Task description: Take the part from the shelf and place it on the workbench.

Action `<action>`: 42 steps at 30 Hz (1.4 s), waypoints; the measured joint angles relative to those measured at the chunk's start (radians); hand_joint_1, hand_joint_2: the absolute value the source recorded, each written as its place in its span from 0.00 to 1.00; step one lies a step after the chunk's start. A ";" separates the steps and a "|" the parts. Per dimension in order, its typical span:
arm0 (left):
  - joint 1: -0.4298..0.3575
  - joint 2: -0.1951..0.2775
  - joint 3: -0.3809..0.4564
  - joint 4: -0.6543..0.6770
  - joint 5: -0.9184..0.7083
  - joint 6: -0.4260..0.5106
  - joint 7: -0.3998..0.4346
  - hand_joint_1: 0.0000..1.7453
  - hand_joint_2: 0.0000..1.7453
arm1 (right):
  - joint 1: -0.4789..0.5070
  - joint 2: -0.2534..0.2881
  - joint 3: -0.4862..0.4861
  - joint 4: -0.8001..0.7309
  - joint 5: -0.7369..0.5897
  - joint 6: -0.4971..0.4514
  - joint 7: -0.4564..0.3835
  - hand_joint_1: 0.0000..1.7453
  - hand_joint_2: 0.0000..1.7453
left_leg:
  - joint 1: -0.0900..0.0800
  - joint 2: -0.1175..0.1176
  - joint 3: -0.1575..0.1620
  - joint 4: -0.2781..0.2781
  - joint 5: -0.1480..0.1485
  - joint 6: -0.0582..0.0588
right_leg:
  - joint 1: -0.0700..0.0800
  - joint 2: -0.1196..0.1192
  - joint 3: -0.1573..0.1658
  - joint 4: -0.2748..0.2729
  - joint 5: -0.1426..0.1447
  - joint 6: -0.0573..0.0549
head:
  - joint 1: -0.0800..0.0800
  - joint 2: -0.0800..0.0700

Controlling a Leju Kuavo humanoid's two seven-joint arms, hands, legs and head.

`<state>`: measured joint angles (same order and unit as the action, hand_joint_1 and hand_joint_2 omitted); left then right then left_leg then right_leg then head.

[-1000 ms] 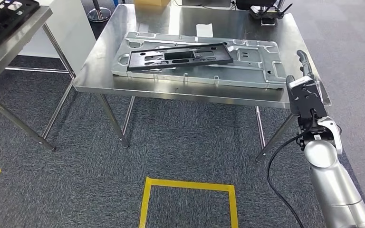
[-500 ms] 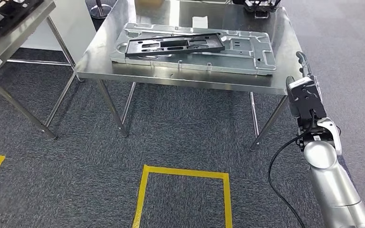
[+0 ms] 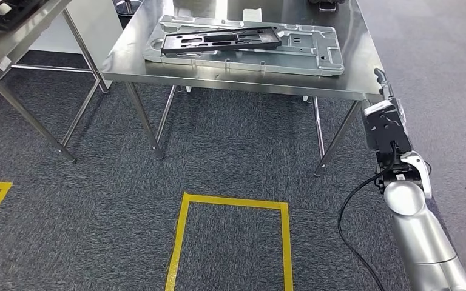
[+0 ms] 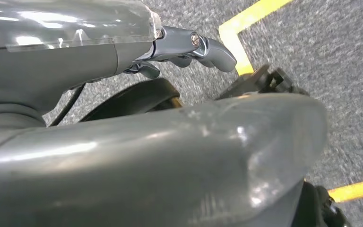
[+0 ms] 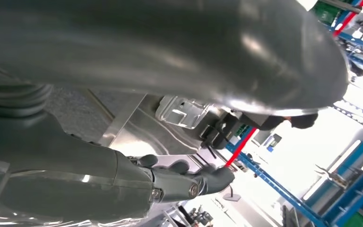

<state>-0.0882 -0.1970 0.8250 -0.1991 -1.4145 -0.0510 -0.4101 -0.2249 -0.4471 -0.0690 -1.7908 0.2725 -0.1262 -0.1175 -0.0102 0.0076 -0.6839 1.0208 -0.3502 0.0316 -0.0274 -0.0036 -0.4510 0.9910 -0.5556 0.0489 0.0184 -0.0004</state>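
While head cam has the part (image 3: 221, 41) on the table (image 3: 243, 76), wrist cams show both hands' fingers (image 5: 189, 182) empty, slightly curled, well apart from it.

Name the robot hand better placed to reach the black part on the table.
Probably right: the right robot hand is raised beside the table corner; the left robot hand hangs over carpet.

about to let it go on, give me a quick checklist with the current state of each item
1. Black part lies on the workbench, atop the silver plate: ok.
2. Right robot hand holds nothing: ok.
3. Left robot hand holds nothing: ok.
4. Right robot hand apart from the workbench edge: cannot tell.
5. Grey carpet free before the workbench: ok.
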 joint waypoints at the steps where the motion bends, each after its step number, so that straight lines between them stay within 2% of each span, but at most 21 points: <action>1: 0.001 0.000 0.000 0.000 0.000 0.003 0.001 0.00 0.00 | 0.002 0.002 0.001 -0.001 0.004 0.000 -0.003 0.00 0.00 | 0.000 0.000 -0.003 0.000 0.010 -0.007 | 0.002 0.000 -0.001 -0.011 -0.004 -0.010 | 0.000 0.000; 3: 0.005 0.001 0.000 0.000 -0.001 0.006 0.003 0.00 0.00 | 0.006 0.006 0.007 -0.001 0.010 0.002 -0.006 0.00 0.00 | 0.004 -0.002 -0.011 0.007 0.002 -0.020 | 0.001 -0.005 -0.018 -0.008 0.015 -0.031 | 0.000 0.000; 7: 0.009 0.003 -0.001 0.000 -0.002 0.006 0.004 0.00 0.00 | 0.008 0.013 0.017 -0.001 0.012 0.004 -0.006 0.00 0.00 | 0.012 -0.004 -0.063 0.213 -0.190 -0.040 | 0.002 -0.009 -0.078 -0.006 0.069 -0.054 | -0.002 0.000; 8: 0.009 0.003 -0.001 0.000 -0.002 0.006 0.003 0.00 0.00 | 0.008 0.015 0.018 -0.001 0.012 0.004 -0.006 0.00 0.00 | 0.013 -0.004 -0.069 0.272 -0.210 -0.043 | 0.003 -0.009 -0.096 -0.004 0.082 -0.054 | -0.002 0.000; 10: 0.008 0.003 -0.002 0.000 -0.002 0.006 0.004 0.00 0.00 | 0.009 0.017 0.020 -0.001 0.012 0.005 -0.006 0.00 0.00 | 0.014 -0.004 -0.039 0.308 -0.182 -0.042 | 0.006 -0.009 -0.135 0.002 0.106 -0.050 | -0.002 0.000; 12: 0.008 0.004 -0.002 0.000 -0.002 0.006 0.004 0.00 0.00 | 0.009 0.019 0.023 -0.002 0.013 0.005 -0.006 0.00 0.00 | 0.013 -0.006 0.062 0.206 -0.145 -0.032 | 0.007 -0.009 -0.166 0.010 0.128 -0.045 | -0.002 0.000; 14: 0.006 0.004 -0.004 0.000 -0.008 0.006 0.004 0.00 0.00 | 0.008 0.019 0.025 -0.004 0.016 0.006 -0.006 0.00 0.00 | 0.008 -0.009 0.183 0.045 -0.168 -0.018 | 0.009 -0.010 -0.183 0.016 0.146 -0.036 | -0.001 0.000; 15: 0.005 0.004 -0.007 0.000 -0.013 0.006 0.004 0.00 0.00 | 0.007 0.020 0.026 -0.004 0.019 0.007 -0.006 0.00 0.00 | 0.005 -0.011 0.218 -0.007 -0.184 -0.013 | 0.010 -0.011 -0.186 0.015 0.155 -0.030 | -0.001 0.000; 17: 0.006 0.004 -0.017 0.001 -0.024 0.011 0.007 0.00 0.00 | 0.007 0.021 0.033 -0.005 0.026 0.009 -0.006 0.00 0.00 | 0.004 -0.010 0.226 -0.043 -0.186 -0.001 | 0.009 -0.012 -0.192 0.010 0.173 -0.016 | -0.001 0.000; 18: 0.008 0.004 -0.021 0.001 -0.029 0.016 0.013 0.00 0.00 | 0.007 0.022 0.036 -0.004 0.029 0.010 -0.006 0.00 0.00 | 0.005 -0.009 0.219 -0.046 -0.176 0.007 | 0.007 -0.011 -0.196 0.011 0.169 -0.011 | -0.001 0.000; 20: 0.011 0.003 -0.026 0.001 -0.033 0.031 0.028 0.00 0.00 | 0.010 0.024 0.042 -0.004 0.038 0.010 -0.007 0.00 0.00 | 0.007 -0.006 0.198 -0.053 -0.153 0.023 | 0.004 -0.007 -0.221 0.062 0.107 -0.004 | 0.001 0.000; 22: 0.013 0.003 -0.028 0.001 -0.034 0.041 0.039 0.00 0.00 | 0.018 0.027 0.048 -0.004 0.047 0.008 -0.008 0.00 0.00 | 0.004 -0.004 0.173 -0.052 -0.131 0.031 | 0.003 -0.003 -0.260 0.182 0.012 0.002 | 0.003 0.000; 24: 0.017 0.002 -0.032 0.001 -0.035 0.048 0.043 0.00 0.00 | 0.037 0.033 0.057 -0.006 0.055 0.005 -0.012 0.00 0.00 | 0.002 -0.003 0.149 -0.050 -0.113 0.030 | 0.003 -0.002 -0.276 0.278 -0.007 0.007 | 0.003 0.000; 25: 0.020 0.002 -0.033 0.001 -0.035 0.050 0.045 0.00 0.00 | 0.048 0.037 0.062 -0.008 0.058 0.003 -0.016 0.00 0.00 | 0.002 -0.002 0.137 -0.047 -0.105 0.029 | 0.003 -0.001 -0.261 0.282 0.012 0.007 | 0.004 0.000; 27: 0.025 0.002 -0.035 0.001 -0.036 0.053 0.048 0.00 0.00 | 0.067 0.044 0.071 -0.016 0.063 -0.005 -0.028 0.00 0.00 | 0.002 -0.002 0.119 -0.038 -0.096 0.024 | 0.003 -0.002 -0.175 0.182 0.059 0.004 | 0.004 0.000; 30: 0.026 0.002 -0.042 0.001 -0.039 0.054 0.051 0.00 0.00 | 0.084 0.059 0.080 -0.031 0.064 -0.024 -0.051 0.00 0.00 | -0.003 -0.001 0.101 -0.020 -0.089 0.011 | 0.010 -0.003 -0.061 0.011 0.054 -0.013 | 0.003 0.000; 34: 0.027 0.003 -0.047 0.002 -0.041 0.056 0.052 0.00 0.00 | 0.110 0.092 0.087 -0.034 0.053 -0.040 -0.068 0.00 0.00 | -0.004 -0.001 0.084 0.008 -0.103 -0.013 | 0.007 -0.003 -0.062 -0.014 0.058 -0.044 | 0.002 0.000; 37: 0.029 0.003 -0.049 0.002 -0.042 0.058 0.051 0.00 0.00 | 0.119 0.113 0.091 -0.034 0.051 -0.041 -0.073 0.00 0.00 | 0.005 -0.004 0.014 0.178 -0.209 -0.032 | 0.005 -0.005 -0.076 -0.015 0.070 -0.059 | -0.001 0.000; 39: 0.030 0.003 -0.049 0.002 -0.042 0.058 0.051 0.00 0.00 | 0.123 0.119 0.092 -0.033 0.068 -0.040 -0.067 0.00 0.00 | 0.011 -0.004 -0.019 0.272 -0.244 -0.039 | 0.006 -0.006 -0.085 -0.011 0.075 -0.058 | -0.001 0.000; 40: 0.030 0.003 -0.049 0.002 -0.042 0.058 0.051 0.00 0.00 | 0.124 0.120 0.093 -0.032 0.077 -0.040 -0.063 0.00 0.00 | 0.013 -0.004 -0.009 0.268 -0.232 -0.040 | 0.005 -0.006 -0.089 -0.008 0.076 -0.057 | -0.001 0.000; 42: 0.030 0.003 -0.049 0.002 -0.041 0.058 0.051 0.00 0.00 | 0.124 0.121 0.095 -0.031 0.088 -0.039 -0.058 0.00 0.00 | 0.015 -0.004 0.064 0.150 -0.173 -0.038 | 0.004 -0.005 -0.093 -0.002 0.076 -0.054 | -0.001 0.000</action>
<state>-0.0584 -0.1936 0.7759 -0.1976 -1.4559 0.0072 -0.3594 -0.1009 -0.3264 0.0256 -1.8221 0.3609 -0.1652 -0.1755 0.0049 0.0037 -0.6198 1.1709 -0.5230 -0.0063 -0.0231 -0.0087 -0.5443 0.9894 -0.4793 -0.0051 0.0175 -0.0004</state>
